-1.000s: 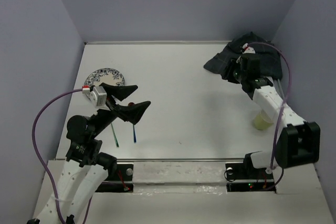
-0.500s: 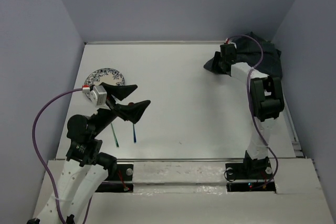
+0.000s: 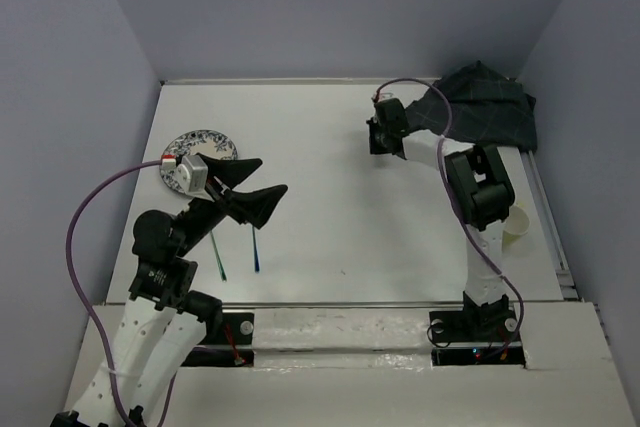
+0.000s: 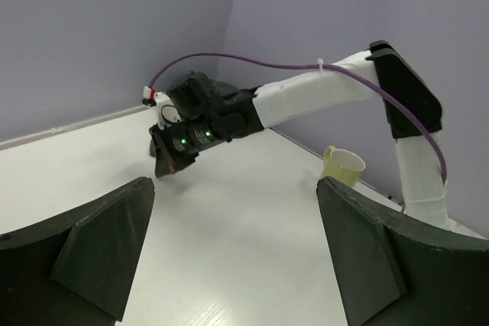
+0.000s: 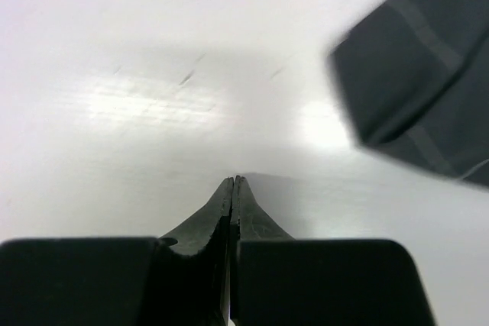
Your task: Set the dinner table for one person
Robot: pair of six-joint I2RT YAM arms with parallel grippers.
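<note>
The dinner table (image 3: 340, 209) is a white top. A dark plaid cloth (image 3: 482, 107) lies bunched at its back right corner; in the right wrist view one corner of the cloth (image 5: 419, 104) shows at upper right. My right gripper (image 3: 385, 142) hovers just left of the cloth, shut, and the right gripper (image 5: 232, 182) holds nothing. A patterned plate (image 3: 198, 145) sits at the left, partly behind my left arm. My left gripper (image 3: 270, 177) hangs wide open above the table, and the left gripper (image 4: 237, 250) has nothing between its jaws. A yellow cup (image 3: 515, 225) stands at the right.
A green-handled utensil (image 3: 218, 257) and a blue-handled utensil (image 3: 256, 252) lie near the front left. A metal rail (image 3: 340, 304) runs along the near edge. Purple walls close in the back and sides. The cup (image 4: 344, 164) also shows past the right arm (image 4: 306, 101).
My right arm swung left, away from the cloth, and its jaws went from open to shut with nothing in them. The cup came into view. The left arm barely moved.
</note>
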